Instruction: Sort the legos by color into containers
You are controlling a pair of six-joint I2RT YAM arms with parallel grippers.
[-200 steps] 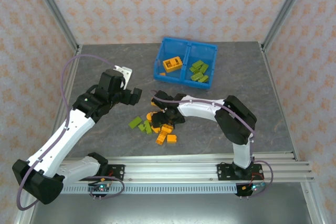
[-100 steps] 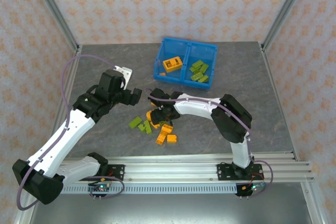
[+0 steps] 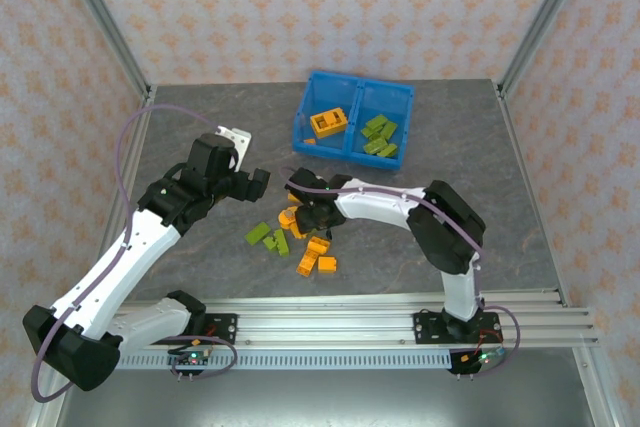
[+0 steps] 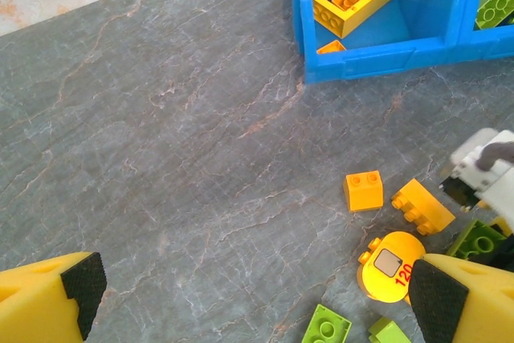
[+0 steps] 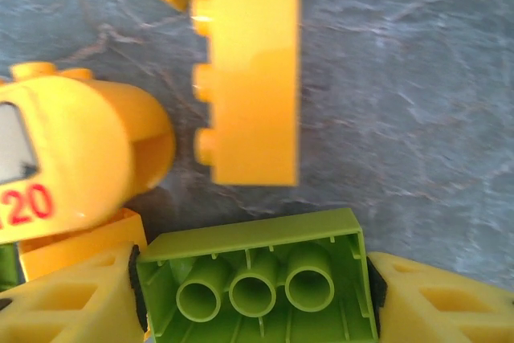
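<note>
A lime green brick is pinched by its ends in the right gripper, underside up, with its long axis running from pad to pad. Just beyond it, an orange brick and a rounded orange piece with red numerals lie on the table. The blue bin stands far and slightly right of this gripper. Its right compartment, where green bricks are gathered, is judged the target. Open table is seen between, so only the bin's near wall need be cleared. The left gripper is held spread wide, left of the loose pile.
</note>
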